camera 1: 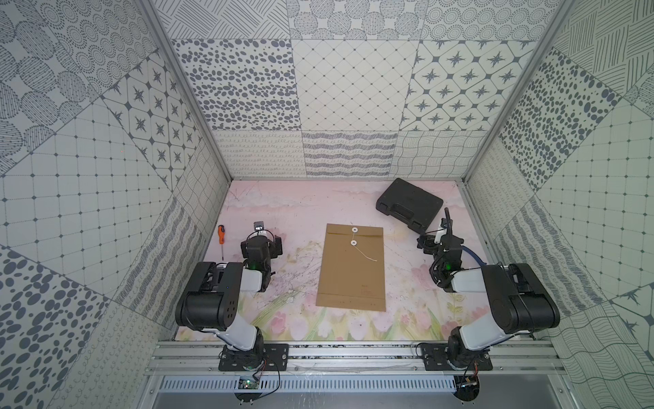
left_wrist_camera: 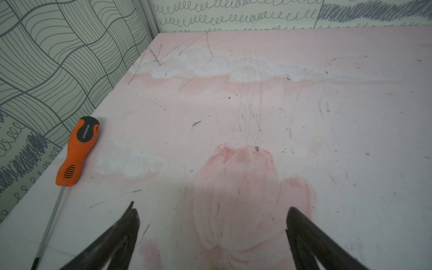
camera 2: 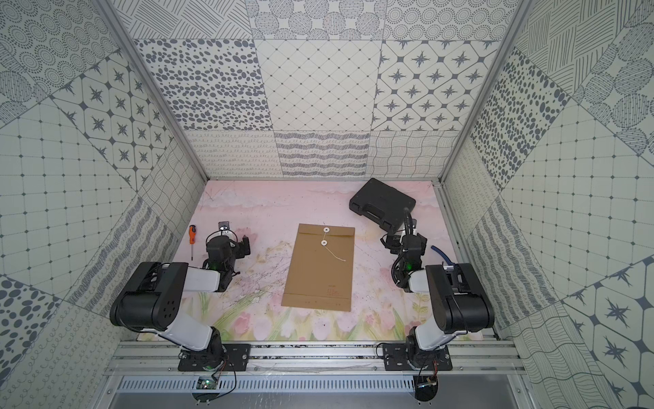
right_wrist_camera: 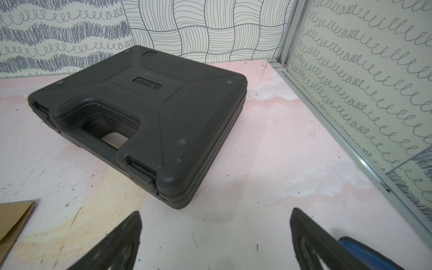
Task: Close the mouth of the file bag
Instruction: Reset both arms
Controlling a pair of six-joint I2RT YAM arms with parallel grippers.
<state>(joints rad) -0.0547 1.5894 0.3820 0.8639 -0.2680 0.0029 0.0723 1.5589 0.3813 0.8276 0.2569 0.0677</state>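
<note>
The file bag [camera 1: 350, 279] [camera 2: 318, 276] is a flat brown envelope lying in the middle of the pink floral table. Two white discs [camera 1: 354, 230] sit near its far end. A thin white string [camera 1: 366, 254] trails loose across the paper from the nearer disc. My left gripper [camera 1: 262, 238] [left_wrist_camera: 212, 208] hovers to the left of the bag, open and empty over bare table. To the right of the bag, my right gripper [camera 1: 437, 238] [right_wrist_camera: 215, 212] is also open and empty. Only a corner of the file bag [right_wrist_camera: 14, 217] shows in the right wrist view.
A black plastic case [camera 1: 410, 205] [right_wrist_camera: 140, 112] lies at the back right, just ahead of the right gripper. An orange-handled screwdriver [camera 1: 221, 235] [left_wrist_camera: 77, 152] lies along the left wall. Patterned walls enclose the table on three sides. A blue hose [camera 1: 472, 255] runs beside the right wrist.
</note>
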